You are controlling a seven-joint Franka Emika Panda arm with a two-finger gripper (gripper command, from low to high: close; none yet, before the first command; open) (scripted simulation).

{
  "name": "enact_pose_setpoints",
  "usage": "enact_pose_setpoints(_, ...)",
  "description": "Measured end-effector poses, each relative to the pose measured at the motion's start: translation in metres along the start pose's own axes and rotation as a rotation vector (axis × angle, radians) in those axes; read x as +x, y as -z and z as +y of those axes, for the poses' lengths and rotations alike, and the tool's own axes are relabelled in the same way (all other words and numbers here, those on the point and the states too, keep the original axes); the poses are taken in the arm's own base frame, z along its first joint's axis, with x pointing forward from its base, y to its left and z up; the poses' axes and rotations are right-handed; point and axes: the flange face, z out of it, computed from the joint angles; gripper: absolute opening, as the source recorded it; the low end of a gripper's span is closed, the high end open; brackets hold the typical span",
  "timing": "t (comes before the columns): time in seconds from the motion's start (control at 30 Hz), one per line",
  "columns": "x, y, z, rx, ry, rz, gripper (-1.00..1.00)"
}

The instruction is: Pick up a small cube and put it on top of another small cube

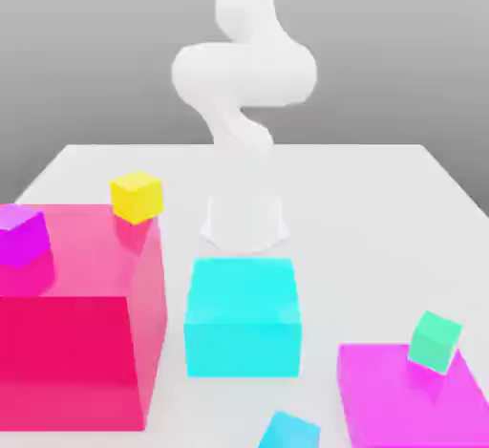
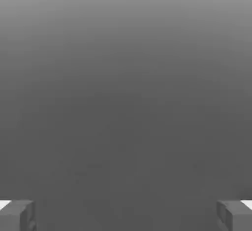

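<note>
On table front edge, sky-blue cube (image 1: 288, 431); tool (image 2: 126, 215) spread wide, holding nothing.

the exterior view is bright and even, with soft light that seems to come from above. the white table (image 1: 382, 198) looks almost washed out, and the white arm (image 1: 244, 64) glows with soft, blurred edges. shadows are weak: a pale one lies under the cyan block (image 1: 242, 317) toward 6 o'clock. the hand view is dim, a smooth grey gradient, lighter toward 12 o'clock.
</note>
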Motion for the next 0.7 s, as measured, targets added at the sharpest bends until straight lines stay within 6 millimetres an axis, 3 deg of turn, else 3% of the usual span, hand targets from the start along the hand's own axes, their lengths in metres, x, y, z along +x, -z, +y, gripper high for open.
enact_pose_setpoints(0.17,-0.011,-0.094,-0.005,-0.136,-0.058,-0.050,0.00)
enact_pose_setpoints(0.33,-0.030,-0.184,0.004,-0.256,-0.114,-0.106,0.00)
enact_pose_setpoints(0.7,-0.107,-0.356,0.063,-0.481,-0.249,-0.261,0.00)
